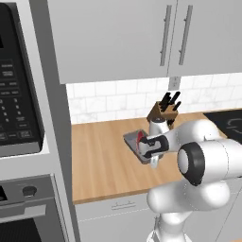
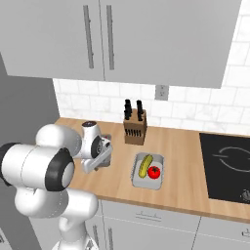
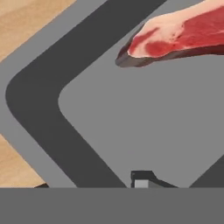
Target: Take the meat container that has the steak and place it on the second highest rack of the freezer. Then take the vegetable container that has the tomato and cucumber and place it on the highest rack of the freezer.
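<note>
Dark-grey meat container (image 1: 133,140) on wooden table (image 1: 99,160) holds steak (image 3: 183,37); paler tray (image 2: 148,171) holds cucumber (image 2: 144,165), tomato (image 2: 154,172); pincer (image 1: 154,163) on container rim, grip unclear.

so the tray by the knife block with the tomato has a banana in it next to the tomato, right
Not a banana: the right base view shows a yellow-green cucumber beside the tomato in that tray near the knife block.

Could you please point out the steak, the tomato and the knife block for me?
steak (image 3: 188,35), hand view, its red flesh.
tomato (image 2: 154,172), right base view, its round body.
knife block (image 2: 135,131), right base view, its wooden front.
</note>
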